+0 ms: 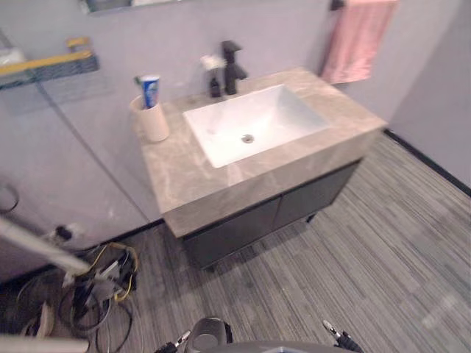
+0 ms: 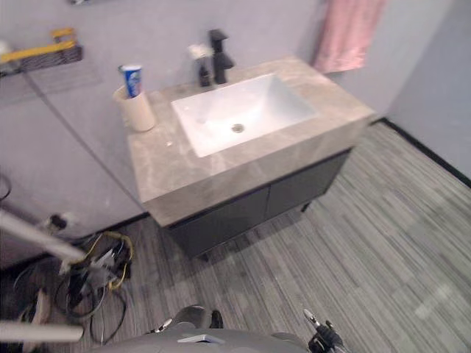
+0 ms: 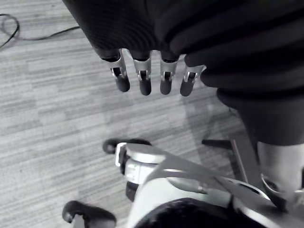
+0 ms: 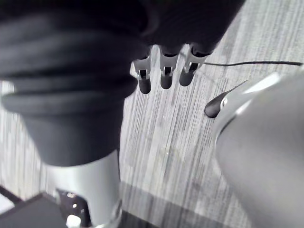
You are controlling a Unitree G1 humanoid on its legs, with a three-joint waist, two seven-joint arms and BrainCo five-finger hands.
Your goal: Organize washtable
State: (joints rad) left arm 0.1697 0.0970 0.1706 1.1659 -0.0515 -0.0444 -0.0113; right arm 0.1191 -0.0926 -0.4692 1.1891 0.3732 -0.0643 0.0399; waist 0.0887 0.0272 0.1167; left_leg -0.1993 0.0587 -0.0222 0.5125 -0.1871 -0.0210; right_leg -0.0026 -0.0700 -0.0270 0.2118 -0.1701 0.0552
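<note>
On the beige marble washtable (image 1: 184, 180) a cream cup (image 1: 154, 122) holding a blue-and-white tube (image 1: 150, 90) stands by the white basin (image 1: 276, 110), while the left hand (image 3: 144, 80) and right hand (image 4: 166, 76) hang empty, fingers relaxed, so tidying looks unstarted.

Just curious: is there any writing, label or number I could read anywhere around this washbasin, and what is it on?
No text here can be read.
Blue and white tube in the beige cup: carries print, too blurred to read.
Small dark bottle beside the black tap: no legible label.
Counter and pink towel: no writing visible.
</note>
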